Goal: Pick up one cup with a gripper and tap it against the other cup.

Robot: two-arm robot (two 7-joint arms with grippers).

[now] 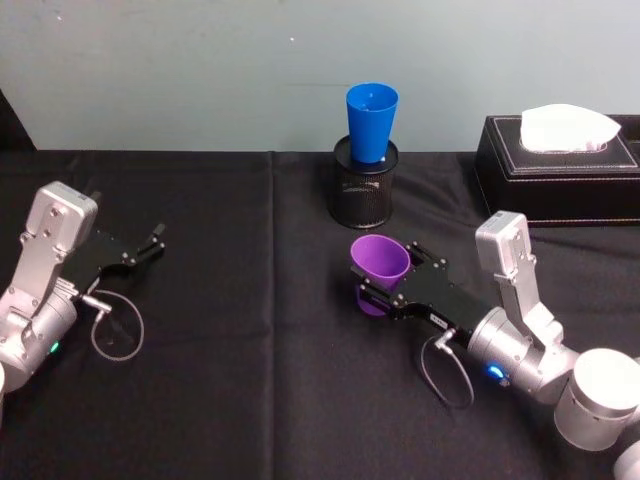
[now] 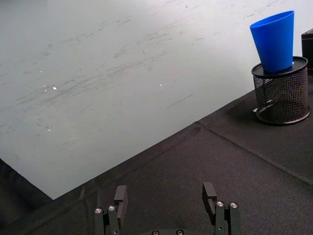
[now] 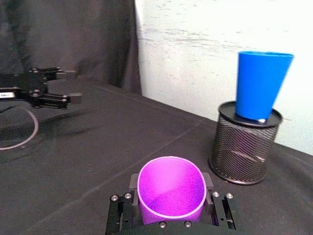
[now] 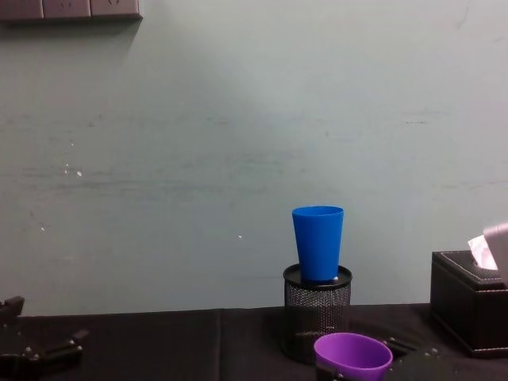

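Sitting within right gripper [image 1: 390, 280]: purple cup [image 1: 379, 260]

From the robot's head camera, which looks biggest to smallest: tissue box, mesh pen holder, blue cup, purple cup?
1. black tissue box
2. black mesh pen holder
3. blue cup and purple cup look about alike; the purple one sits nearer the camera, so I won't rank them.
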